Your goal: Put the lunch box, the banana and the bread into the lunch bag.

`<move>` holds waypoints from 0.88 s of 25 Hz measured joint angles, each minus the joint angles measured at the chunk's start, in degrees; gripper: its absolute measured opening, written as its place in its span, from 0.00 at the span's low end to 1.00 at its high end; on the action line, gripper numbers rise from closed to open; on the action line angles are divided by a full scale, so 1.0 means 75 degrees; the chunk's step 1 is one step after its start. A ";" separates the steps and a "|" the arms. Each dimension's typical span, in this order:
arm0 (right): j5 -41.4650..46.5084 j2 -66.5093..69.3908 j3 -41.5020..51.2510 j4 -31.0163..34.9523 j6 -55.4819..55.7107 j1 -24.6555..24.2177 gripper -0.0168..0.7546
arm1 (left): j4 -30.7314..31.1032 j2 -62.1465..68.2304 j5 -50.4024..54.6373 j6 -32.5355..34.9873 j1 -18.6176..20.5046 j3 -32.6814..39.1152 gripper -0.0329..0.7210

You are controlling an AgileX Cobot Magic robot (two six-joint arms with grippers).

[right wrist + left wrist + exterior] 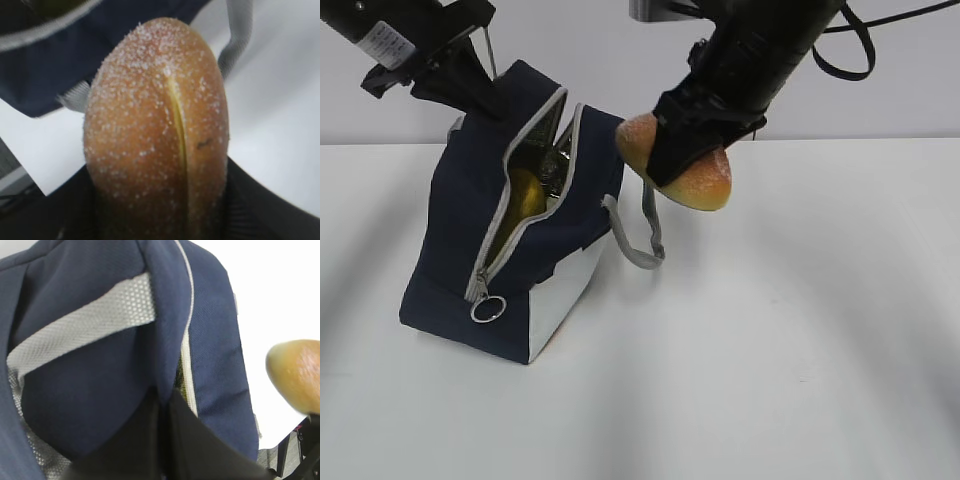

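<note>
**Bread held in the air beside the open lunch bag**

The lunch bag [510, 230] is sitting on the white table [800, 340], nearest the camera, leaning back a little with its white side panel facing forward. It is a boxy navy fabric bag; its grey zipper is standing open in a long slit, the ring pull [488, 309] hanging at the low end, and a grey strap [642, 240] is looping off its right side. Something yellow, seemingly the banana [525, 195], is showing through the slit inside the bag.

Just right of the bag's top edge, the bread [705, 180] is hanging clear of the table. It is an oval golden-brown roll, dusted with pale flour, with a slit running along its length. The right gripper [695, 150] is grasping it, the fingers closed against the roll's sides.

Farther back at the upper left, the left gripper [485, 95] is pinching the bag's top edge, its fingers [150, 440] clenched tight on the navy fabric.
</note>
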 joint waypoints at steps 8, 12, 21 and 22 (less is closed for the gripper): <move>-0.0296 0.0181 -0.0165 0.2700 0.0566 0.0000 0.53 | -0.0014 0.0000 0.0000 0.0000 0.0000 0.0000 0.04; -0.0839 0.0584 -0.0165 0.3589 0.1116 0.0000 0.53 | -0.0014 0.0000 0.0000 0.0000 0.0000 0.0000 0.04; -0.1729 0.1370 -0.0165 0.4236 0.2019 0.0150 0.53 | -0.0047 0.0000 0.0000 0.0000 0.0000 0.0000 0.04; -0.1849 0.1411 -0.0165 0.4271 0.2019 0.0190 0.53 | -0.0047 0.0000 0.0000 0.0000 0.0000 0.0000 0.04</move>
